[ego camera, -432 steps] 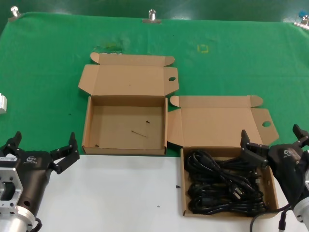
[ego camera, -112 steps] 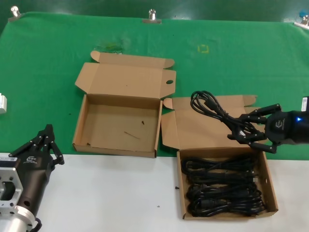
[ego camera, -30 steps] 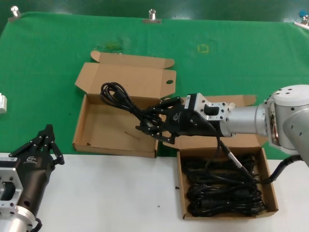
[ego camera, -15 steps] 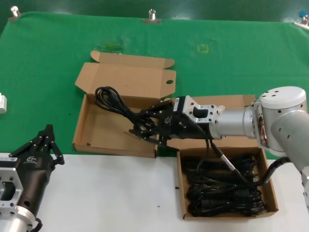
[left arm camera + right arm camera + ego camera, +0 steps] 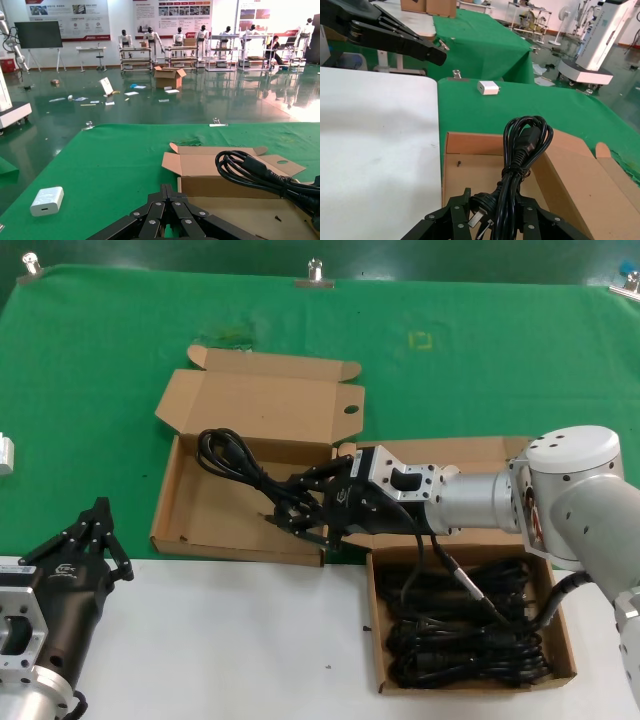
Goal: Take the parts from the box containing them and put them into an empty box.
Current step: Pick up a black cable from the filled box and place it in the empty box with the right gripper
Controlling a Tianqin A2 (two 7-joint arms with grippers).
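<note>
My right gripper (image 5: 297, 508) is shut on a black looped power cord (image 5: 232, 458) and holds it well above the floor of the empty box (image 5: 205, 505), the left carton with a scratch and specks. In the right wrist view the cord (image 5: 522, 145) rises between the fingers (image 5: 455, 212), its plug beside them, over the carton floor (image 5: 470, 175). The box containing the parts (image 5: 560, 640) stands at the right with several cord bundles (image 5: 460, 630) inside. My left gripper (image 5: 98, 535) is shut and idle at the lower left; the left wrist view shows its closed tips (image 5: 170, 192).
Both cartons have open hinged lids (image 5: 265, 400) standing behind them. A small white block (image 5: 5, 453) lies at the far left of the green mat; it also shows in the left wrist view (image 5: 46, 200). The white table front (image 5: 220, 640) lies before me.
My right gripper has carried the cord from above the right carton leftward to above the left carton. The left arm has not moved over the last second.
</note>
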